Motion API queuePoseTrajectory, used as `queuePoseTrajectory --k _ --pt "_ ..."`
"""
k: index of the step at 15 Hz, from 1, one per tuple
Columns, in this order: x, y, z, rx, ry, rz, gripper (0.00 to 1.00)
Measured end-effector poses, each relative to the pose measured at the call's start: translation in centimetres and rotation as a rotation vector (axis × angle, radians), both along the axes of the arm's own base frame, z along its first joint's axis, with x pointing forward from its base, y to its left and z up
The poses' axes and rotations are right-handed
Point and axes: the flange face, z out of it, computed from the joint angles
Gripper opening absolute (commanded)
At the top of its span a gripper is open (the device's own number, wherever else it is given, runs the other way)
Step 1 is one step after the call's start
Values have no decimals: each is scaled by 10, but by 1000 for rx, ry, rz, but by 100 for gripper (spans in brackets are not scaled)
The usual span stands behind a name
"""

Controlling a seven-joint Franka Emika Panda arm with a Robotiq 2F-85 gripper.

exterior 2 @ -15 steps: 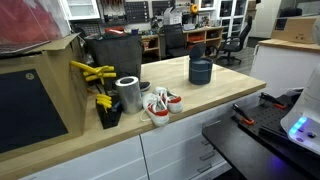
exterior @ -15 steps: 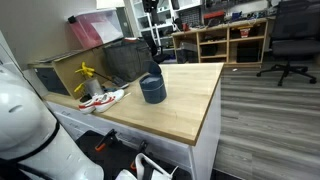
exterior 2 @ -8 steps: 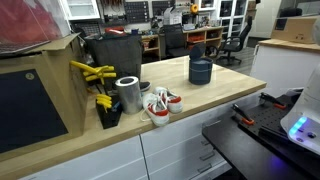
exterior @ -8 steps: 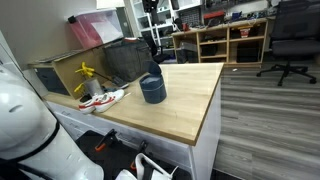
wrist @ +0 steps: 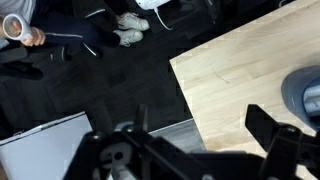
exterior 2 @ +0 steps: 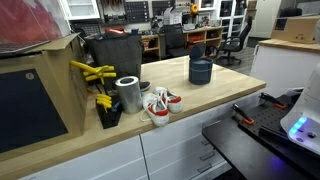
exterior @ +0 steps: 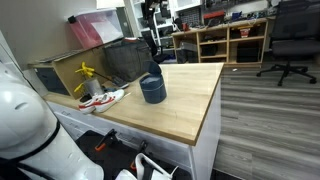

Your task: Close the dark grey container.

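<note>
In an exterior view the dark grey container stands on the wooden table, near its middle, with a dark flap rising from its back rim, probably the lid and not yet down. In the other exterior view the container sits well apart from the white shoes; the gripper does not show. In the wrist view the gripper hangs over the table's edge, jaws spread wide and holding nothing, the container a blur at the right margin. The approach is the step in hand, I judge; next the arm must travel over the tub, meet the lid and press it flat.
</note>
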Motion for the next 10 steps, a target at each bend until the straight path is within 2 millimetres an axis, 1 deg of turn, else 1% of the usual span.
queuePoseTrajectory --k 4,10 --pt "40 22 -17 -2 51 -97 100" --pt "104 37 -53 40 123 -232 100"
